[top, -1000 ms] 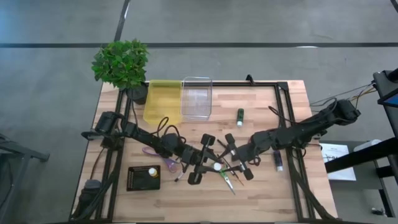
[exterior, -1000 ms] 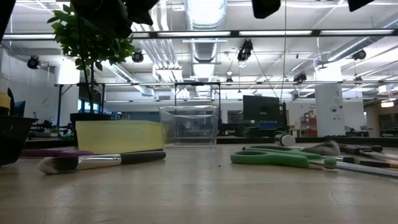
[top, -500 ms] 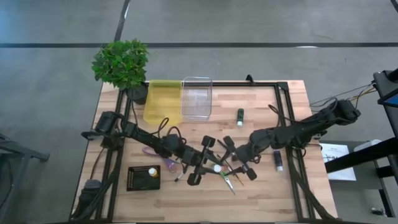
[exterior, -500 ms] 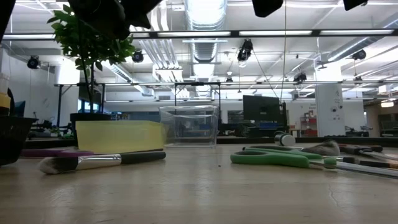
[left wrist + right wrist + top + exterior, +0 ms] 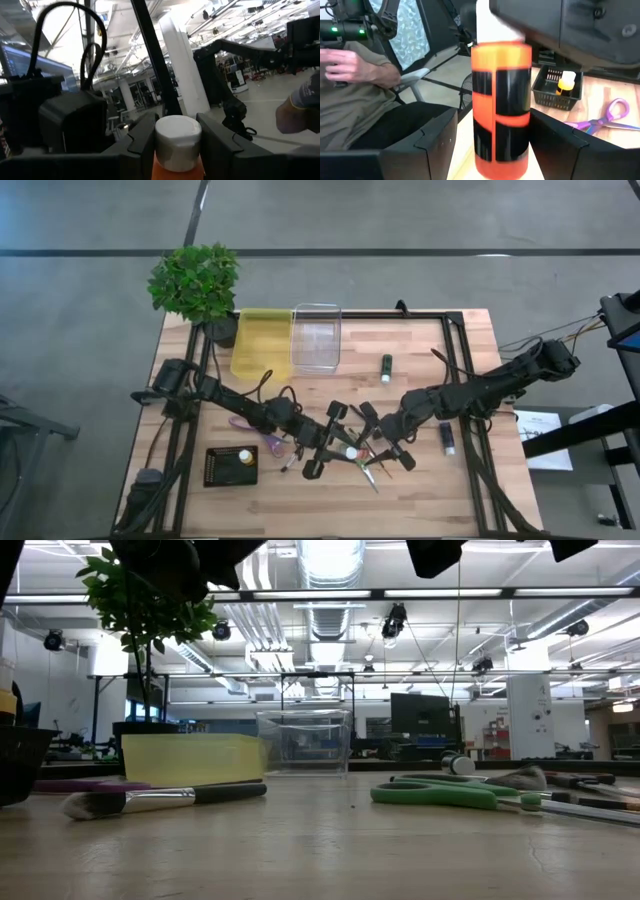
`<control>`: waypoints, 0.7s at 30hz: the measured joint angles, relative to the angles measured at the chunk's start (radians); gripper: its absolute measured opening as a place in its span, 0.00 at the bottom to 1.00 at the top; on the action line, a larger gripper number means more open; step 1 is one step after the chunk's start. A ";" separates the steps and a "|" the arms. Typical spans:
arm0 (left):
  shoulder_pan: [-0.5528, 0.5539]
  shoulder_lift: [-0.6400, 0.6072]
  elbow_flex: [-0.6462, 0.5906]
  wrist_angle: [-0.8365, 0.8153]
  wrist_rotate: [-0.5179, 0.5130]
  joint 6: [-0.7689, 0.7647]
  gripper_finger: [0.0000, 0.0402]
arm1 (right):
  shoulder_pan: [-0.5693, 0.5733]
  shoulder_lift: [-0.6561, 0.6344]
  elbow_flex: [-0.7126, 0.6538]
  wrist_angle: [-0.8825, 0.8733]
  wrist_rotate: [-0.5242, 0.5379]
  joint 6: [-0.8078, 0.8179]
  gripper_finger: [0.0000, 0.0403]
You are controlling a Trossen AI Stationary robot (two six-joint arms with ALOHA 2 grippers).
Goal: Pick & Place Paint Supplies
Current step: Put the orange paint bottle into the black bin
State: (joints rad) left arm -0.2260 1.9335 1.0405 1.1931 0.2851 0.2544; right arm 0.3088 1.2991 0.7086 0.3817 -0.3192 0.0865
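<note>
Orange paint bottle [image 5: 350,451] with a white cap sits between the two tools near the middle of the wooden worktop [image 5: 420,495] in the high view; the left tool [image 5: 322,439] and the right tool [image 5: 385,442] face each other across it, and from above it cannot be told which one bears it. A green bottle [image 5: 385,365] lies well beyond the right tool, near a clear tub [image 5: 316,336] and a yellow tub [image 5: 262,340]; a dark bottle [image 5: 447,438] lies just outside the right arm, purple scissors [image 5: 268,440] and a black basket [image 5: 230,466] lie beside the left arm. Low view: both tools hang above the picture's edge; a paintbrush [image 5: 160,800] and green scissors [image 5: 455,794] lie flat on the worktop below them. Left wrist view: the left tool [image 5: 177,142] is pinching the orange bottle [image 5: 177,167] by its white cap [image 5: 178,140], a finger pressed to either side. Right wrist view: the right tool [image 5: 497,145] stands spread, its fingers [image 5: 432,145] either side of the upright bottle [image 5: 501,107] with gaps visible, not gripping; the basket [image 5: 559,92], holding a small yellow bottle [image 5: 565,82], and the purple scissors [image 5: 602,117] lie beyond, and a seated person [image 5: 360,95] shows off the worktop.
</note>
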 joint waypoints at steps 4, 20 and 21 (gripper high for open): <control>0.000 0.000 0.000 -0.029 -0.001 0.000 0.29 | 0.000 0.000 0.000 -0.014 -0.003 0.011 0.57; 0.001 -0.001 0.000 -0.115 -0.003 0.003 0.29 | 0.001 -0.001 -0.007 -0.054 -0.047 0.064 0.57; 0.001 -0.001 0.000 -0.118 -0.003 0.003 0.29 | 0.001 -0.001 -0.007 -0.058 -0.039 0.063 0.57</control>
State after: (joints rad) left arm -0.2253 1.9324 1.0405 1.0756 0.2817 0.2573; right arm 0.3096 1.2980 0.7017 0.3239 -0.3583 0.1494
